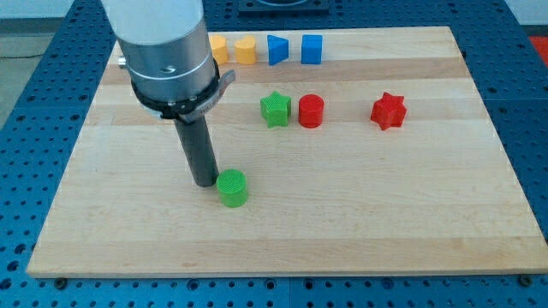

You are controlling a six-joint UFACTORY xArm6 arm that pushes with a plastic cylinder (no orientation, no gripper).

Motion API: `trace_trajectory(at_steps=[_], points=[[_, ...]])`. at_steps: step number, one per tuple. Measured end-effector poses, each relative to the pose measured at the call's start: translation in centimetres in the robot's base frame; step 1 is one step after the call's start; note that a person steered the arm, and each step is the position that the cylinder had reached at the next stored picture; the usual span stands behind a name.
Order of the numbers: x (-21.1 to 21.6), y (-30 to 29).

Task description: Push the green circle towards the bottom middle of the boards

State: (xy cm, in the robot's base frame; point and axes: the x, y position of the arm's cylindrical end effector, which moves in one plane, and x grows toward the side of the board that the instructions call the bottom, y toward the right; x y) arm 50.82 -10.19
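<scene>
The green circle is a short green cylinder on the wooden board, left of the board's middle and in its lower half. My tip rests on the board just to the left of the green circle, touching or nearly touching its left side. The arm's grey body fills the view's top left and hides part of the board behind it.
A green star, a red circle and a red star stand in a row above the middle. Along the top edge are two yellow blocks, partly hidden by the arm, and two blue blocks.
</scene>
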Motion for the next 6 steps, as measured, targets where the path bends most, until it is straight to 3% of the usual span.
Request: trace_trajectory(at_steps=[3, 6], points=[[0.8, 6.0], [3.4, 8.2]])
